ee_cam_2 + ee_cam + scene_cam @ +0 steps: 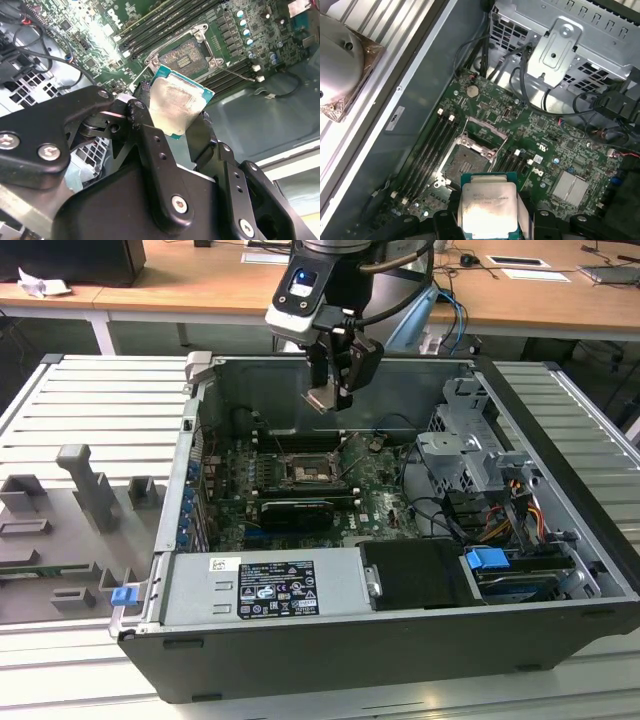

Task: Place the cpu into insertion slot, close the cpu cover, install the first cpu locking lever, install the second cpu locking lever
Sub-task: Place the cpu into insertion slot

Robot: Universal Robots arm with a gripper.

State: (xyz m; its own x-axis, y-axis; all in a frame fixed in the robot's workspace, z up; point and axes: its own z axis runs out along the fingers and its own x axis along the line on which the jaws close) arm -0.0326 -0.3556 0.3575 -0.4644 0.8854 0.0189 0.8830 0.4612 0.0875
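My gripper [330, 392] hangs above the open computer case, shut on the cpu [322, 400], a flat square chip with a pale silver top. In both wrist views the cpu [176, 102] [487, 207] sits clamped edge to edge between the black fingers [145, 125]. Below it on the green board lies the insertion slot [305, 472] [187, 52] [466, 159], its dark centre bare and uncovered. The cpu cover [482, 131] appears as a silvery frame lifted back at one side of the slot. The cpu is well above the slot and apart from it.
Long black memory slots [427, 150] flank the socket. A long black card [295, 512] lies across the board in front of it. The power supply [260, 585], the drive cage [470, 455] and cables [440, 510] crowd the case. Grey fixtures [90, 490] stand at the exterior view's left.
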